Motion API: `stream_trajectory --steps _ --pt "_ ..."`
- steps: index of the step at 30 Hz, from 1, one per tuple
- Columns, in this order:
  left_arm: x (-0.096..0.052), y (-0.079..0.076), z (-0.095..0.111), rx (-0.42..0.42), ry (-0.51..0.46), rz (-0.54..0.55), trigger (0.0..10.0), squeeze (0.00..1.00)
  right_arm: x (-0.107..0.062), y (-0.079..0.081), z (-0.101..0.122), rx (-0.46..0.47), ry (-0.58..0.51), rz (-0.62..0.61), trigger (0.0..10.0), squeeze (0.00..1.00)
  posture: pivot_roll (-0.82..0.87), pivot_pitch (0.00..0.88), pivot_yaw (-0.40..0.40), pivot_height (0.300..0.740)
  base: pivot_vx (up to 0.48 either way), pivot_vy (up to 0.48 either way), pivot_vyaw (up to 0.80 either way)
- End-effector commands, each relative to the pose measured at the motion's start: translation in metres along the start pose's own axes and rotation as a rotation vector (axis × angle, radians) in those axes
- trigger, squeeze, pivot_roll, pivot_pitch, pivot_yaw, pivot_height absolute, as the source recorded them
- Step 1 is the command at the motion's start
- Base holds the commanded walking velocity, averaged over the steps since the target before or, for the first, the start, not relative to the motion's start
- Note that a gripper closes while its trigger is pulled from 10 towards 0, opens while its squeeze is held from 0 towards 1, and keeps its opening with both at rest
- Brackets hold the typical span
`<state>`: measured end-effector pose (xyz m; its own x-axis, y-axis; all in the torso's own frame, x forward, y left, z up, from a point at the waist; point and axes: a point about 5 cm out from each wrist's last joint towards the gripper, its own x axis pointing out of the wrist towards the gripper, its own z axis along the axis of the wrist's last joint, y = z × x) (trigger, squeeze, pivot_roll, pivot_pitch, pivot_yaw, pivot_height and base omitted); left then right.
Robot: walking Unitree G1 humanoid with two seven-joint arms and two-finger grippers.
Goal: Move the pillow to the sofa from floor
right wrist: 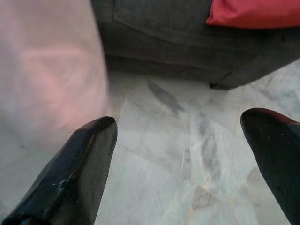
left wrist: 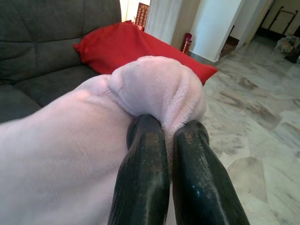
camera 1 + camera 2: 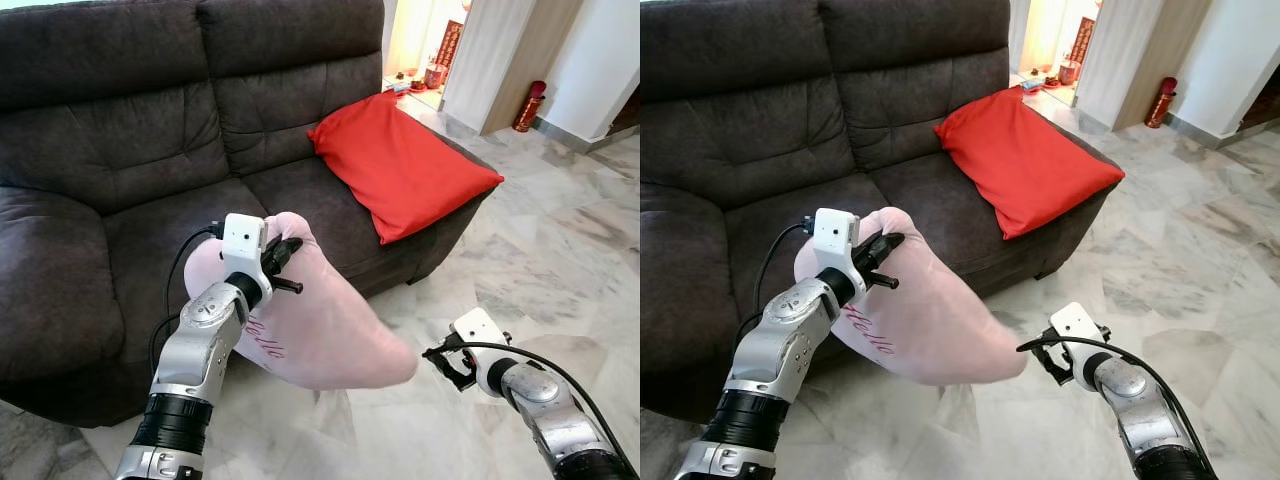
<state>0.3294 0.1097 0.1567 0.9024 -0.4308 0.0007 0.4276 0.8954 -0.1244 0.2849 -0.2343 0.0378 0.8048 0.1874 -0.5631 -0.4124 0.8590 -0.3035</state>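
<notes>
Left eye view: pink pillow (image 3: pixel 320 330) at lower centre of frame, lifted off the marble floor (image 3: pixel 560 260), its upper end level with the front edge of the dark sofa (image 3: pixel 110 150) seat. Left gripper (image 3: pixel 283 262) pinches the pillow's top corner, fingers clamped tight on the fabric. Red cushion (image 3: pixel 400 165) lies on the sofa's far end, upper right of centre. Right gripper (image 3: pixel 440 360) low at lower right, just beside the pillow's bottom corner, not touching.

Right eye view: same layout; pink script lettering visible on the pillow face.

Left wrist view: both black fingers (image 2: pixel 145 183) squeezed together with a bunch of pink plush between them.

Right wrist view: fingers spread wide, nothing between them; floor beneath, blurred pink pillow at upper left of frame.
</notes>
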Motion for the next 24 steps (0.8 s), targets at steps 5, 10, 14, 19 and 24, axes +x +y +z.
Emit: stream_trajectory --steps 5,10,14,19,24 --pt "0.006 -0.008 0.025 0.012 -0.102 -0.053 10.0 0.0 0.003 0.023 -0.01 0.004 0.024 0.136 10.0 0.0 0.05 0.0 -0.031 0.74 0.0 0.0 0.0" --pt "0.006 -0.008 0.025 0.012 -0.099 -0.052 10.0 0.0 0.0 0.039 -0.015 -0.009 0.043 0.239 10.0 0.0 0.05 0.0 -0.026 0.74 0.0 0.0 0.0" --pt "0.006 -0.008 0.026 0.012 -0.1 -0.054 10.0 0.0 0.0 0.045 -0.018 -0.011 0.05 0.265 10.0 0.0 0.05 0.0 -0.026 0.74 0.0 0.0 0.0" --pt "0.007 -0.008 0.027 0.013 -0.103 -0.056 10.0 0.0 0.003 0.045 -0.02 -0.002 0.057 0.26 10.0 0.0 0.06 0.0 -0.026 0.74 0.0 0.0 0.0" --pt "0.007 -0.009 0.028 0.013 -0.105 -0.057 10.0 0.0 0.006 0.043 -0.024 0.024 0.066 0.218 10.0 0.0 0.06 0.0 -0.026 0.74 0.0 0.0 0.0"
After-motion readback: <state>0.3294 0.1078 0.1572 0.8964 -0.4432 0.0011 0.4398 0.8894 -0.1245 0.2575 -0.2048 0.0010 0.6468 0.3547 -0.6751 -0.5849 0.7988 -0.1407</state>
